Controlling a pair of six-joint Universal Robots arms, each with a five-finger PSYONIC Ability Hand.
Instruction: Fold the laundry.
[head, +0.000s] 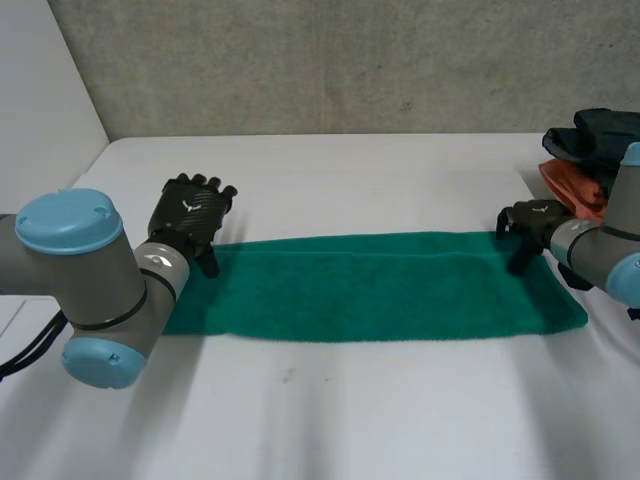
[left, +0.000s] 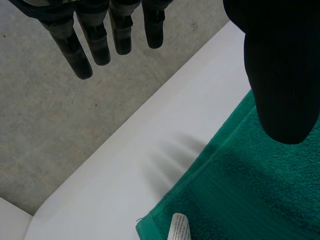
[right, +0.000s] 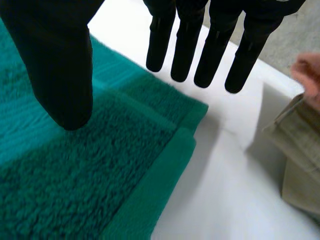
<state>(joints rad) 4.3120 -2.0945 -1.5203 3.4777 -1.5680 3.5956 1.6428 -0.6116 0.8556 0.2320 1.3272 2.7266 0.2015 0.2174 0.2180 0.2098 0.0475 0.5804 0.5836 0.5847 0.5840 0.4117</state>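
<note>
A green towel (head: 380, 285), folded into a long strip, lies flat across the table (head: 330, 420). My left hand (head: 195, 212) hovers over the strip's far left corner. Its fingers (left: 100, 45) are straight and spread beyond the towel's edge, the thumb (left: 282, 75) is above the towel (left: 260, 200), and it holds nothing. A white label (left: 179, 227) shows at that corner. My right hand (head: 527, 222) is at the far right corner, open. Its fingers (right: 185, 45) are straight beyond the towel's edge and its thumb (right: 60, 75) is over the stacked layers.
A heap of dark and orange clothes (head: 585, 160) lies at the table's back right, just behind my right hand. Orange and beige cloths of that heap are on the table beside my right hand's fingertips. A concrete wall (head: 350, 60) stands behind the table.
</note>
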